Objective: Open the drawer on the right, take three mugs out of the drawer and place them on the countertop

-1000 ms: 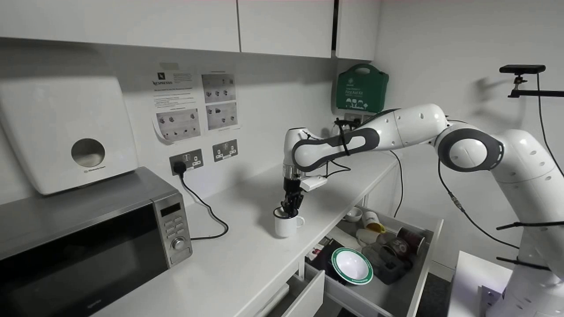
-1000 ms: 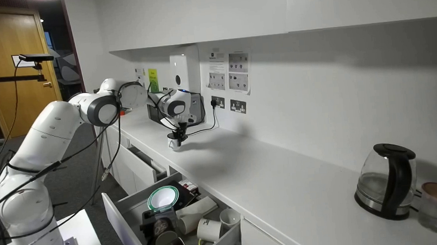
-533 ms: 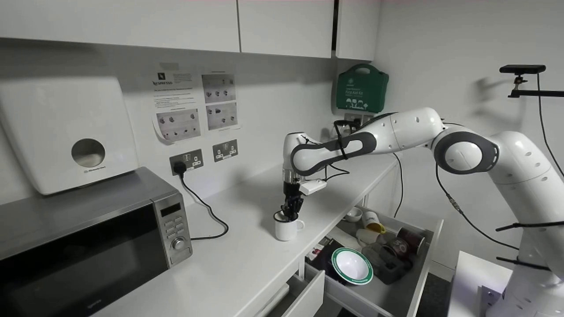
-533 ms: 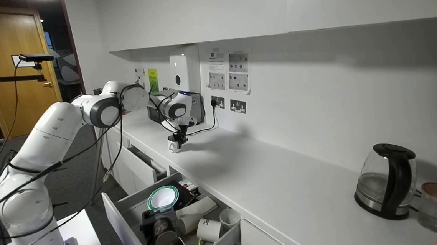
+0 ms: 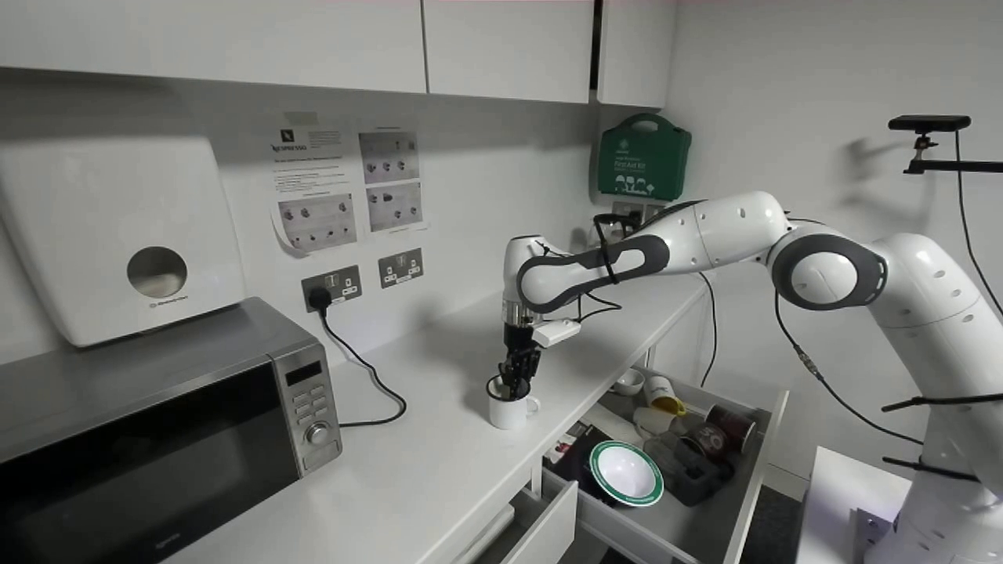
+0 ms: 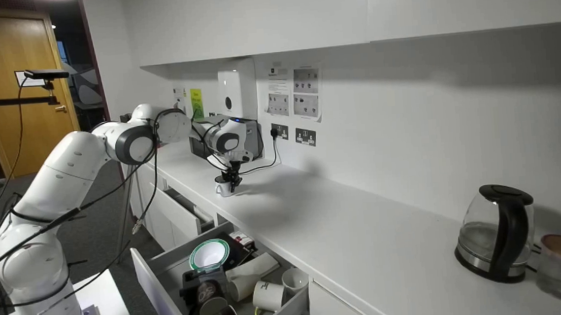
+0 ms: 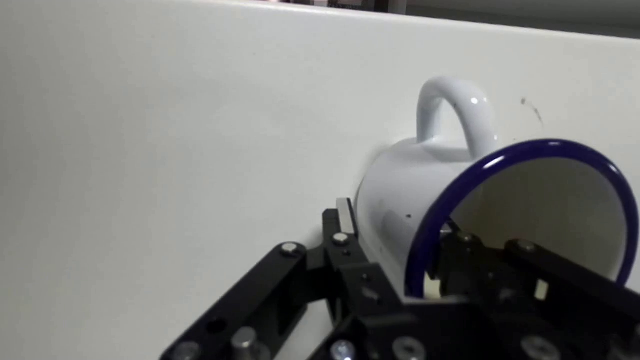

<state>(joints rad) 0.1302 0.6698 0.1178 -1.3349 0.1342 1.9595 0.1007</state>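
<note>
On the near side the drawer (image 6: 162, 299) juts well out into the room, white front forward, with more mugs (image 6: 269, 295) and a green-rimmed bowl (image 6: 209, 254) inside its grey walls. A second drawer (image 6: 178, 216) stands partly pulled out, further along. Over both runs the straight front edge of the countertop (image 6: 340, 232), and near that edge the white mug (image 7: 400, 185) stands upright, handle turned toward it. It's glossy, with a few dark specks on its side, a dark blue rim and a duller inside. The gripper (image 7: 397, 220) has its fingers apart, one just outside the mug, one down inside the rim, the mug's side between them. Past it, smooth white surface carries on: a long run one way to a glass kettle (image 6: 496, 236), a shorter one the other way to the microwave (image 5: 157, 470). At the back the countertop meets the wall (image 6: 407, 134), and cupboards (image 6: 251, 21) overhang it.
</note>
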